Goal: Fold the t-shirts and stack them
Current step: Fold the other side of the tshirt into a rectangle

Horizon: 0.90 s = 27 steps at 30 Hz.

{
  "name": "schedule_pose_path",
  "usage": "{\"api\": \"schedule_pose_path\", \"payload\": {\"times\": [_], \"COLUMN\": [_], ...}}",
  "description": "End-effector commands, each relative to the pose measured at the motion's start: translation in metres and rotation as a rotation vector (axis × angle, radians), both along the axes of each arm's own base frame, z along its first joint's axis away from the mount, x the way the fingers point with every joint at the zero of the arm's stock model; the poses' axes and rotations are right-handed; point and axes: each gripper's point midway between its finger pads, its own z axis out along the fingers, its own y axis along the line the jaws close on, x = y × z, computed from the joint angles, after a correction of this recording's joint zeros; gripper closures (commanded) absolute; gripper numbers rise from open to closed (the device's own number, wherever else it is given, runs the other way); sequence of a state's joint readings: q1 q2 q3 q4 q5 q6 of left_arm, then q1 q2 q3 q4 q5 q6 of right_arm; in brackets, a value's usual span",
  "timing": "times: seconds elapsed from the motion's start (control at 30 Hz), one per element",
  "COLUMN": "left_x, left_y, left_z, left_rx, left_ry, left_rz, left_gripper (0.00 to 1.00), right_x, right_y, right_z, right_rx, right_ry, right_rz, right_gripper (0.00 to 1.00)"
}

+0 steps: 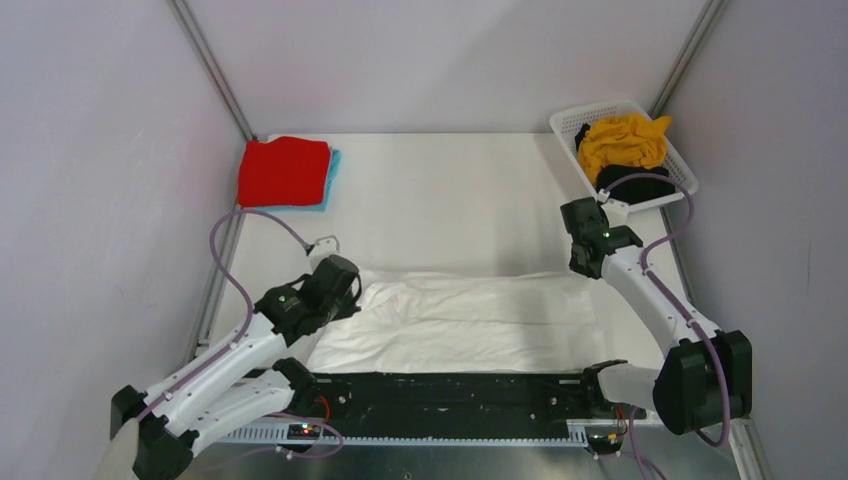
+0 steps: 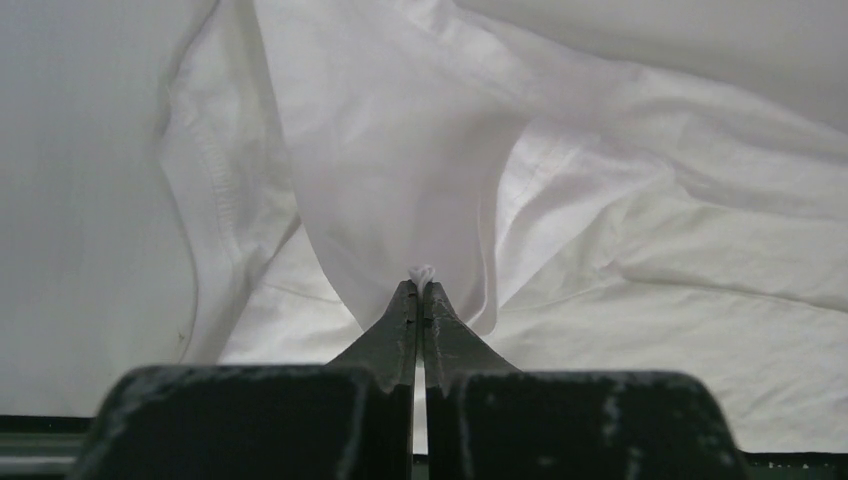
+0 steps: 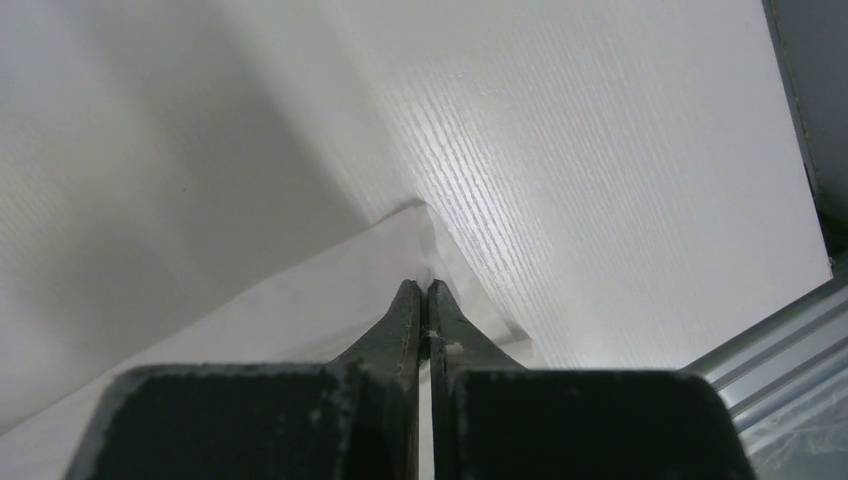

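Two shirts look done: a red cotton t-shirt (image 1: 284,170) lies folded in a neat square at the far left corner of the flat white counter (image 1: 450,190), and it sits on top of a folded light blue cotton t-shirt (image 1: 333,165), of which only an edge peeks out. A big white cotton t-shirt (image 1: 470,320) is the one being worked on now. It lies in the middle of the counter, near the arms, stretched out wide but wrinkly, so its fold looks only just started. The left fingers (image 2: 408,320) are pinched tight on a little bunch of the white cloth at its left end. The right fingers (image 3: 408,320) are pinched tight on a thin corner of the same shirt at its far right side. Two more shirts wait: a mustard yellow cotton t-shirt (image 1: 622,140) and a black cotton t-shirt (image 1: 632,183) are crumpled together in the white slotted plastic basket (image 1: 565,125) at the far right corner. So about three shirts are left to fold and stack. The basket stands just behind the right arm, so that arm has little room there. A long black strip (image 1: 450,390) runs along the near edge, touching the white shirt's hem.
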<state>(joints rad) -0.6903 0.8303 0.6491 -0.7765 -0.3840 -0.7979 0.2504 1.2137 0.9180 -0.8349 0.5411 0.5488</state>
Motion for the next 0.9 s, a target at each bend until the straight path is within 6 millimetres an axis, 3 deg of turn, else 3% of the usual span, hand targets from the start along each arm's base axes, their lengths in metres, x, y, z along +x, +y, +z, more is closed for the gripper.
{"api": "schedule_pose_path", "payload": {"times": [0.0,0.37,0.5,0.53,0.6,0.63,0.67,0.77,0.83,0.87], "left_x": [-0.017,-0.034,-0.045,-0.050,-0.061,-0.066,-0.072,-0.086,-0.092,-0.094], "left_y": [0.008,0.004,0.000,-0.001,-0.005,-0.005,-0.010,-0.017,-0.022,-0.025], "left_z": [-0.010,-0.032,-0.042,-0.047,-0.054,-0.059,-0.059,-0.057,-0.049,-0.043], "left_rx": [0.013,0.014,-0.021,-0.033,-0.059,-0.063,-0.092,-0.146,-0.184,-0.199], "left_ry": [0.055,0.154,0.205,0.228,0.269,0.287,0.301,0.329,0.328,0.317], "left_rz": [0.021,0.015,0.007,0.010,-0.001,-0.005,-0.022,-0.054,-0.091,-0.125], "left_gripper": [1.00,1.00,0.99,0.96,0.84,0.82,0.74,0.55,0.30,0.09], "right_x": [0.008,-0.005,-0.020,-0.023,-0.035,-0.042,-0.046,-0.058,-0.064,-0.065], "right_y": [-0.003,-0.003,-0.004,-0.005,-0.011,-0.016,-0.017,-0.020,-0.024,-0.025], "right_z": [-0.004,-0.021,-0.025,-0.026,-0.027,-0.029,-0.029,-0.026,-0.019,-0.013], "right_rx": [-0.025,-0.009,-0.013,-0.015,-0.018,-0.035,-0.025,-0.005,-0.005,0.000], "right_ry": [-0.002,0.031,0.049,0.052,0.052,0.065,0.050,0.023,-0.011,-0.045], "right_rz": [0.005,-0.007,-0.041,-0.057,-0.128,-0.148,-0.167,-0.225,-0.253,-0.255], "right_gripper": [1.00,0.99,0.91,0.88,0.61,0.56,0.46,0.32,0.19,0.09]}}
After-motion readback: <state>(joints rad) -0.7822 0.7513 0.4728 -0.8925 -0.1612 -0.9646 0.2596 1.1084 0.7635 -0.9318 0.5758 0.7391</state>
